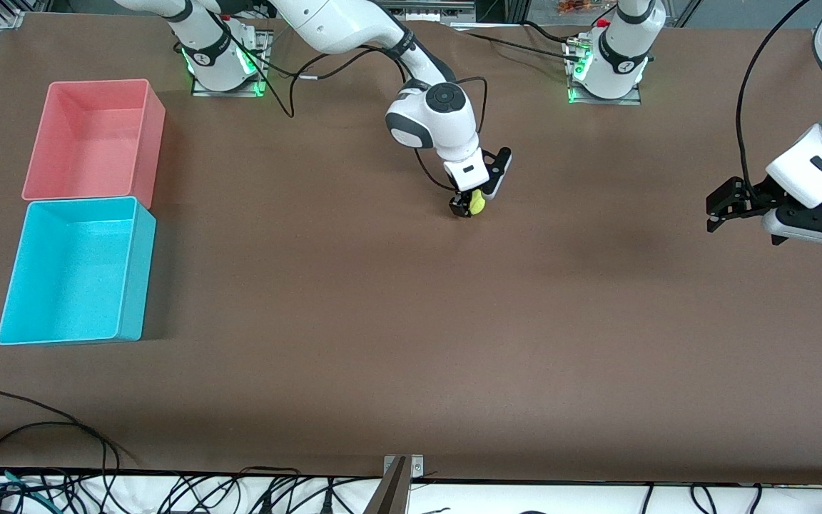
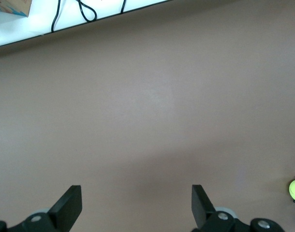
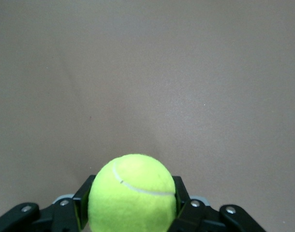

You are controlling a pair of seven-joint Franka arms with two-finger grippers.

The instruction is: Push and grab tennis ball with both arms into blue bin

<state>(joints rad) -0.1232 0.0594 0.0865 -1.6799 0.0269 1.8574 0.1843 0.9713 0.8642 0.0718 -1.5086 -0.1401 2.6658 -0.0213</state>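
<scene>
Ball point(image 1: 479, 202) is sitting mid-table, clamped in the right gripper point(image 1: 469, 203); the blue bin point(image 1: 133, 271) is lying well off toward the right arm's end, nearer the camera. Left gripper point(image 2: 137, 203) is hanging wide open over bare table, waiting. Right wrist view: fuzzy yellow-green ball point(image 3: 133, 193) is filling the jaws.

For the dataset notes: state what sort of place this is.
Most likely a robotics lab bench: two white arms bolted to a brown table, loose cables along its edge, and a blue bin and pink bin as props.
</scene>
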